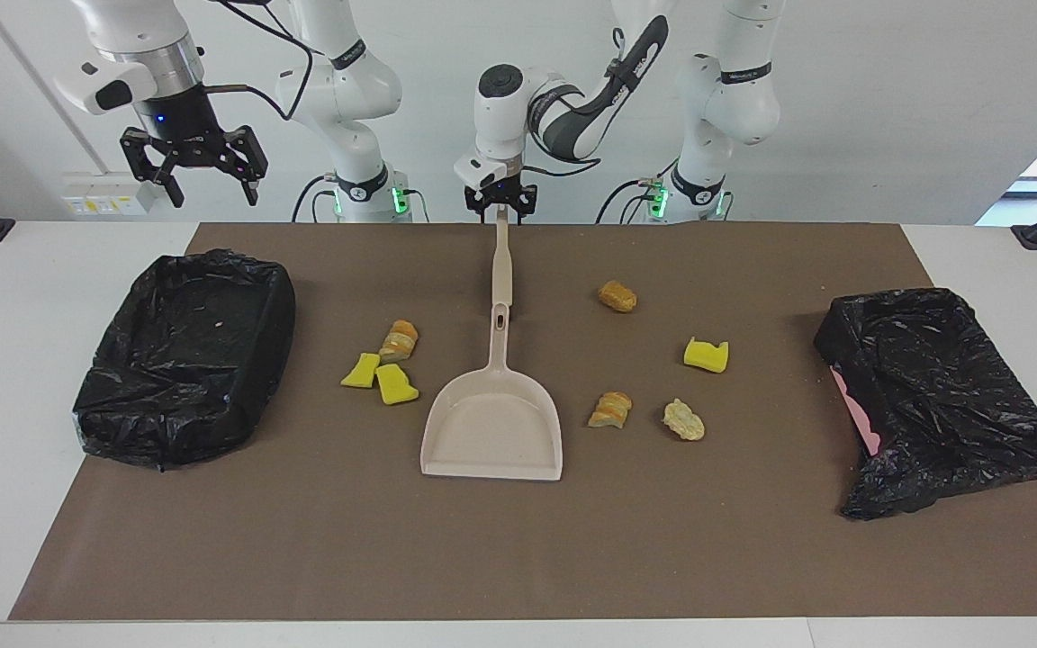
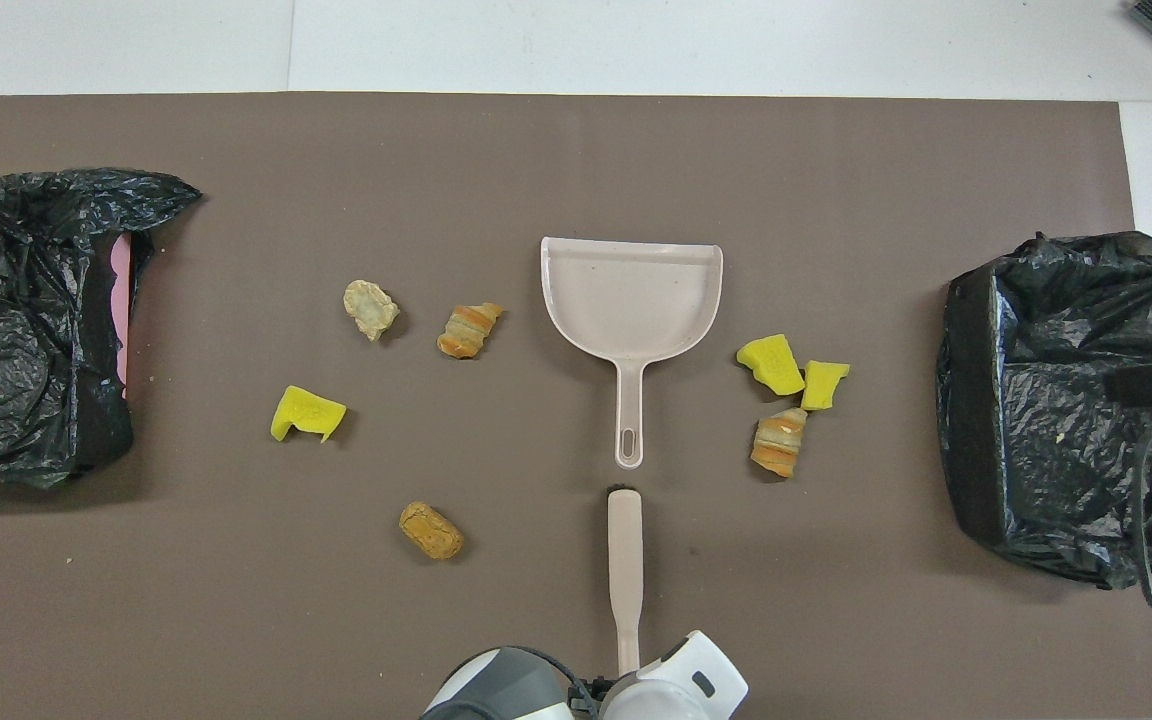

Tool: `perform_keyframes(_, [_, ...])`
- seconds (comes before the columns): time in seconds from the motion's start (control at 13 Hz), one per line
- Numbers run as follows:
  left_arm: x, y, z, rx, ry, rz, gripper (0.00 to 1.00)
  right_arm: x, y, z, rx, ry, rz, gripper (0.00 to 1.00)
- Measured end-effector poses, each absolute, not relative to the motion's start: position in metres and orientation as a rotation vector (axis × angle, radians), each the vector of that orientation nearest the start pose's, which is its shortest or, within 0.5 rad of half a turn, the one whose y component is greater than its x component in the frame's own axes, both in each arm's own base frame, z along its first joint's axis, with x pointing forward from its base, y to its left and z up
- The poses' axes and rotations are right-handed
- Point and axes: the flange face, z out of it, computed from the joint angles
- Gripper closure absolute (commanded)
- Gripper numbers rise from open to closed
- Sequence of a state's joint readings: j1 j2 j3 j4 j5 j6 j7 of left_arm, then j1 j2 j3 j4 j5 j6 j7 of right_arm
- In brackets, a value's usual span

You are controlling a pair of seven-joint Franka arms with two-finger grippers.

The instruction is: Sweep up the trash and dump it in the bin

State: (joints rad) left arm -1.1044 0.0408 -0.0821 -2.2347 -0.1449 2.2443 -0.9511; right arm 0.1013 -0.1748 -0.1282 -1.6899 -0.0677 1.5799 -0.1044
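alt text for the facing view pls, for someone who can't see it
The left gripper is at the top of a beige brush handle, near a beige dustpan on a brown mat. Seven yellow and tan trash scraps lie around the dustpan, between two black-bagged bins. The right gripper hangs open in the air.

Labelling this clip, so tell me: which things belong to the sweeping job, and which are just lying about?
Job: trash scraps; dustpan; brush, left gripper at its handle end; black-lined bin at the right arm's end; slumped black-lined bin at the left arm's end.
Lying about: brown mat; right gripper, open, waiting raised.
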Motion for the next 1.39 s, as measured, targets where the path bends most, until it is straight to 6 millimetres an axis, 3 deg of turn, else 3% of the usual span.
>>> perform_keyframes(0.39, [0.194,-0.487,0.349,-3.143,0.221,0.196,1.0,0.5,-0.027,0.66,-3.187,-0.123,-0.096,0.0])
perform_keyframes(0.69, [0.198,-0.476,0.359,-3.085,0.214,0.249,1.0,0.5,-0.027,0.66,-3.187,-0.123,-0.096,0.0])
perform_keyframes(1.0, [0.222,-0.433,0.404,-2.994,0.3,0.354,1.0,0.5,-0.025,0.66,-3.186,-0.129,-0.096,0.0])
perform_keyframes(1.16, [0.245,-0.405,0.421,-2.973,0.254,0.365,1.0,0.5,-0.017,0.659,-3.183,-0.155,-0.091,0.0])
perform_keyframes(1.39, [0.297,-0.353,0.435,-2.936,0.107,0.332,1.0,0.511,0.031,0.641,-3.172,-0.121,-0.079,0.0])
